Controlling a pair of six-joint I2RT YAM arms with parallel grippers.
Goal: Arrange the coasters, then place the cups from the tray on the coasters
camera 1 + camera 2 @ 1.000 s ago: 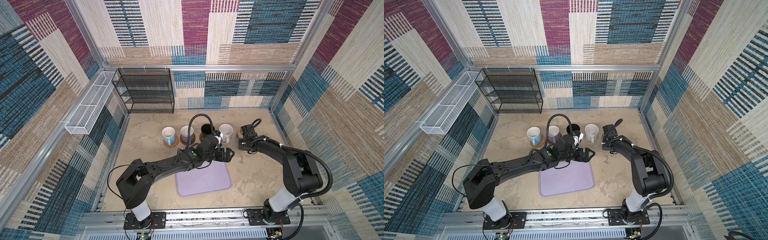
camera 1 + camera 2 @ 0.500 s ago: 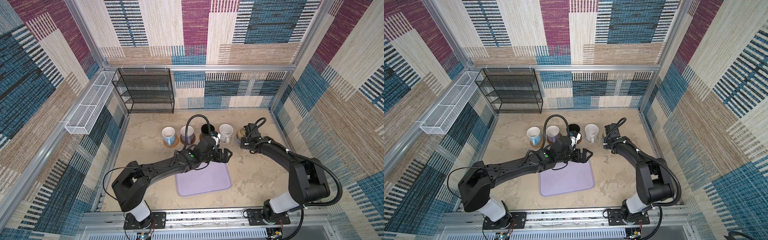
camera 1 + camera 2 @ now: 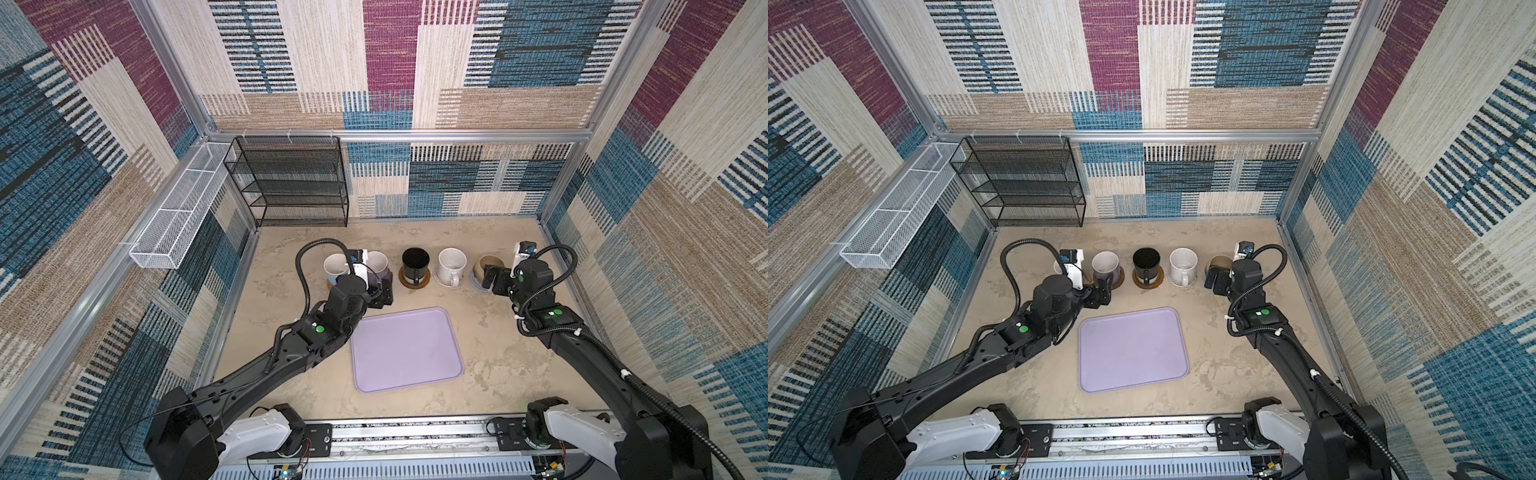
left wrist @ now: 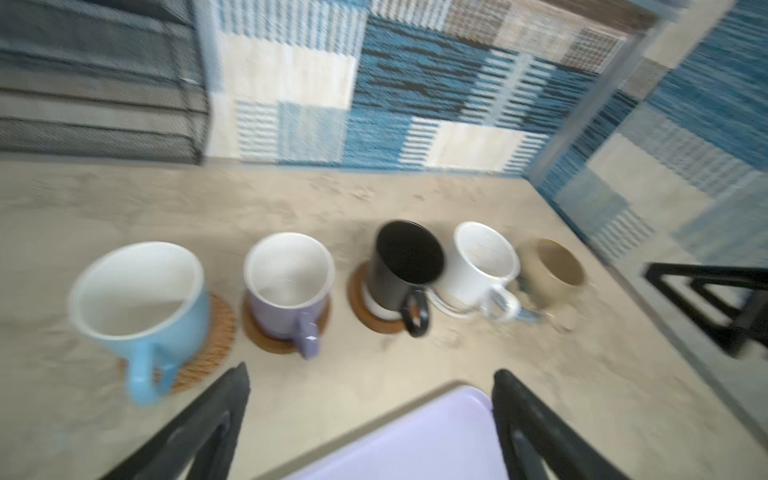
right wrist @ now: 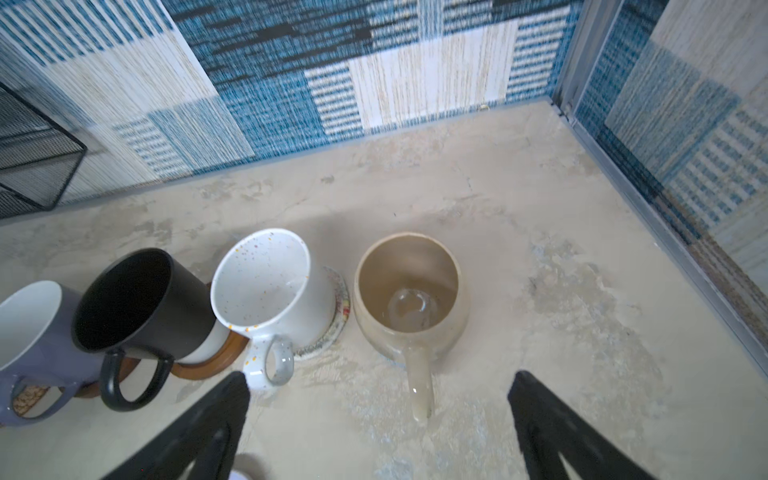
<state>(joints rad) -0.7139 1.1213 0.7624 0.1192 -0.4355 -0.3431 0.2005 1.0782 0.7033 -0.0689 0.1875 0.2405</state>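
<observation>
Five cups stand in a row at the back of the table, each on one of the coasters: light blue (image 4: 137,299) on the rattan coaster (image 4: 220,332), lavender (image 4: 289,286) and black (image 4: 405,262) on brown ones, speckled white (image 5: 270,286) on white crochet (image 5: 336,324), and squat beige (image 5: 409,291). The lavender tray (image 3: 405,349) lies bare in front of them. My left gripper (image 4: 370,399) is open above the tray's far left corner, near the lavender cup. My right gripper (image 5: 378,399) is open, and the beige cup's handle points into the gap untouched.
A black wire shelf (image 3: 291,183) stands at the back left. A white wire basket (image 3: 178,224) hangs on the left wall. The right wall's frame runs well to the right of the beige cup.
My right gripper has opened off the beige cup and risen well up. My left arm has swung left from near the white cup to in front of the lavender cup.
</observation>
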